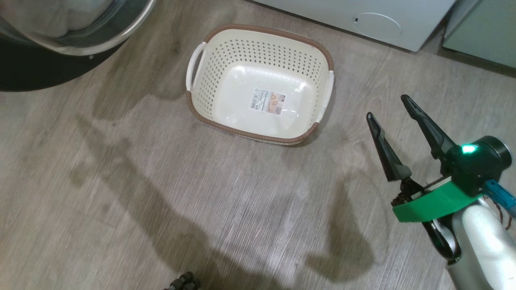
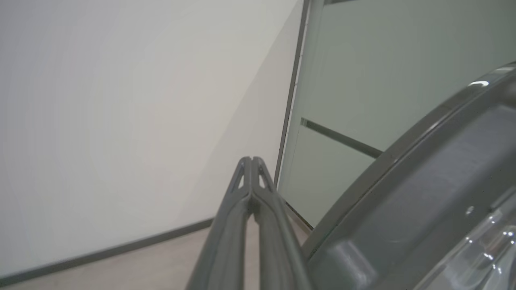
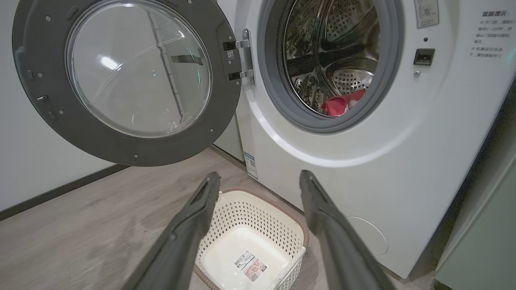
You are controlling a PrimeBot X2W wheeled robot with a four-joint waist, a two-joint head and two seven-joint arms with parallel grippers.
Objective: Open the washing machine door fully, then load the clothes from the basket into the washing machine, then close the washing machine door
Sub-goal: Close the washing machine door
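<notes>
One red-and-white bundle of clothes (image 3: 340, 104) lay low in the drum (image 3: 342, 40) of the washing machine (image 3: 403, 161), far beyond the right gripper (image 3: 259, 174), which was spread wide and empty. The basket (image 3: 258, 225) sat near, under it. At left the washing machine door (image 3: 125, 80) stood wide open, with the left gripper (image 2: 252, 160) pinched together beside its rim.

The right gripper (image 1: 388, 108) is held with its two dark fingers (image 1: 385, 149) spread wide, nothing gripped between them, carried on a pale forearm (image 1: 479, 241) behind a green wrist collar (image 1: 435, 203). The left gripper (image 2: 251, 160) is pressed together, fingertips meeting, nothing clamped.
</notes>
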